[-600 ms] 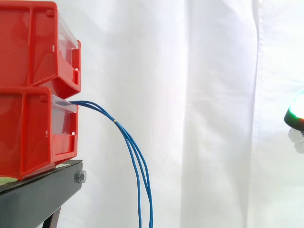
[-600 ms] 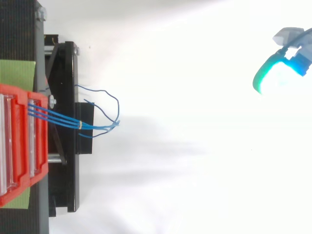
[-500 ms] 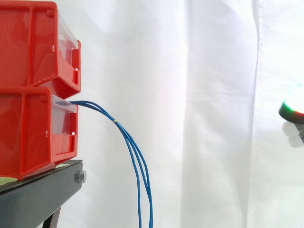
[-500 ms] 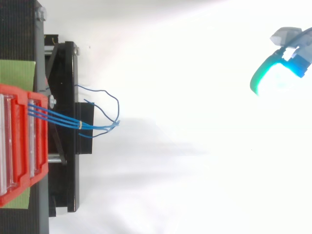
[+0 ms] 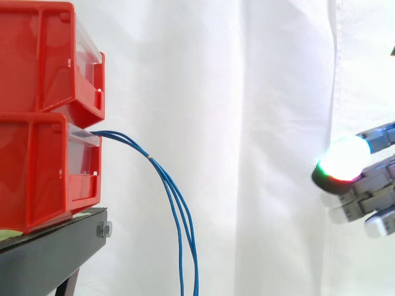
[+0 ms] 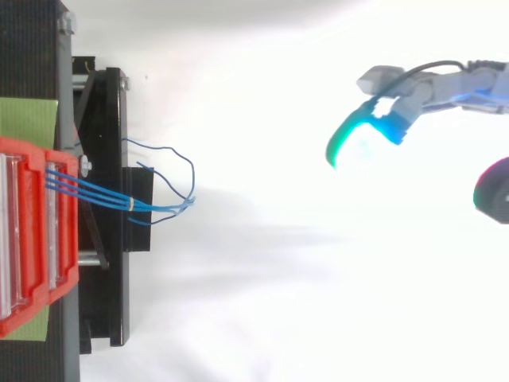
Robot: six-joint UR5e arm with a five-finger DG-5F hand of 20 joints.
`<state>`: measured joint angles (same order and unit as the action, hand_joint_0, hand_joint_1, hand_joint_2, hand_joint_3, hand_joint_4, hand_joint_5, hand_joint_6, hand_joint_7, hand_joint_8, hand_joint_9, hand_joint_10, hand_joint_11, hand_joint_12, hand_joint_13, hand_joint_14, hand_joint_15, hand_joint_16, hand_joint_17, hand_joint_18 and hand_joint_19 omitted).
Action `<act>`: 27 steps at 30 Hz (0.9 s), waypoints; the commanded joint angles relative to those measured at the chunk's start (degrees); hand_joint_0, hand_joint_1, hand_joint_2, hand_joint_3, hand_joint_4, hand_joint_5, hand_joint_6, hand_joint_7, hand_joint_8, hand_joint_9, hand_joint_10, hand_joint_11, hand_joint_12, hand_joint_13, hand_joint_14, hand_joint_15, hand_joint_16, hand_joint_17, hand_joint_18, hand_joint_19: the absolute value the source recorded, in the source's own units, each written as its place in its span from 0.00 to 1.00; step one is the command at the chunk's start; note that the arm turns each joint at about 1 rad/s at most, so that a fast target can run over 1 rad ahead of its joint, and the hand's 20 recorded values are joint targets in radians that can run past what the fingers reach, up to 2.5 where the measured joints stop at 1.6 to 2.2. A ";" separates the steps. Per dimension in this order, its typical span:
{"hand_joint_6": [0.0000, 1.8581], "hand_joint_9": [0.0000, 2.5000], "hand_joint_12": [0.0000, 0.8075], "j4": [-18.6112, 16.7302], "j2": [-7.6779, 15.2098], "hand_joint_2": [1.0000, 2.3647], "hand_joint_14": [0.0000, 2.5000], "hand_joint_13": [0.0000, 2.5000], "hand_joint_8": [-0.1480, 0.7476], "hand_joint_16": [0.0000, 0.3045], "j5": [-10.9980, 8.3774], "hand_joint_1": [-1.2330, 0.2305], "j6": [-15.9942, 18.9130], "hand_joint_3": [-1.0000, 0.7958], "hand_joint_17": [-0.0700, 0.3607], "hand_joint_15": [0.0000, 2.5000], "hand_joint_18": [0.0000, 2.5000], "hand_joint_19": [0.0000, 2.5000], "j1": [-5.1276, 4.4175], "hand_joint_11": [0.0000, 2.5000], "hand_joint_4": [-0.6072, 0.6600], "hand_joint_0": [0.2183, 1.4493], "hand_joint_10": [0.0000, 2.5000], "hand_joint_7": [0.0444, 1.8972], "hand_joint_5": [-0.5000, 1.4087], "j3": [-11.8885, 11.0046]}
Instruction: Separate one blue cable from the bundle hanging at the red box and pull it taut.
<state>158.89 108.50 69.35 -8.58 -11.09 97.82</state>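
Note:
A bundle of thin blue cables [image 5: 176, 203] comes out of the lower red bin [image 5: 37, 172] and hangs down in an arc past the black stand [image 5: 49, 253]. A small pale tie [image 5: 150, 158] binds the cables a short way from the bin. From above, the cables [image 6: 103, 195] run right from the bin and end in loose loops. My hand [image 5: 370, 185] enters from the right, open, far from the cables and at about their height. Its fingers [image 6: 445, 83] point left, and one fingertip [image 6: 358, 139] glows green and cyan. The hand holds nothing.
A second red bin [image 5: 37, 55] is stacked on the lower one. A green mat [image 6: 28, 119] lies under the bins on the stand. The white curtain [image 5: 259, 123] hangs behind, with open space between the cables and my hand.
My hand has moved left toward the cables, and more of its fingers have come into both views. The cables and bins have not moved.

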 commanded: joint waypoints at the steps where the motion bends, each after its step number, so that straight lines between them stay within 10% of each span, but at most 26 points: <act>1: 0.27 0.00 0.41 -4.29 1.98 0.00 0.00 0.01 0.41 0.15 -0.18 0.57 -0.21 0.28 0.41 0.03 0.02 0.15 0.01 0.00 0.62 0.27 0.00 0.38 0.12 0.01; 14: 0.27 0.01 0.41 -7.45 12.52 0.00 0.00 0.04 0.43 0.16 1.49 0.55 0.49 0.28 0.41 0.01 0.06 0.13 1.07 0.00 0.63 0.27 0.00 0.37 0.12 -9.84; 27: 0.27 0.01 0.41 -10.00 13.23 0.00 0.00 0.05 0.43 0.15 1.14 0.55 -3.90 0.28 0.40 0.02 0.06 0.13 1.07 0.00 0.63 0.27 0.00 0.37 0.12 -11.16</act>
<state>149.68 121.70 70.58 -11.72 -10.02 86.71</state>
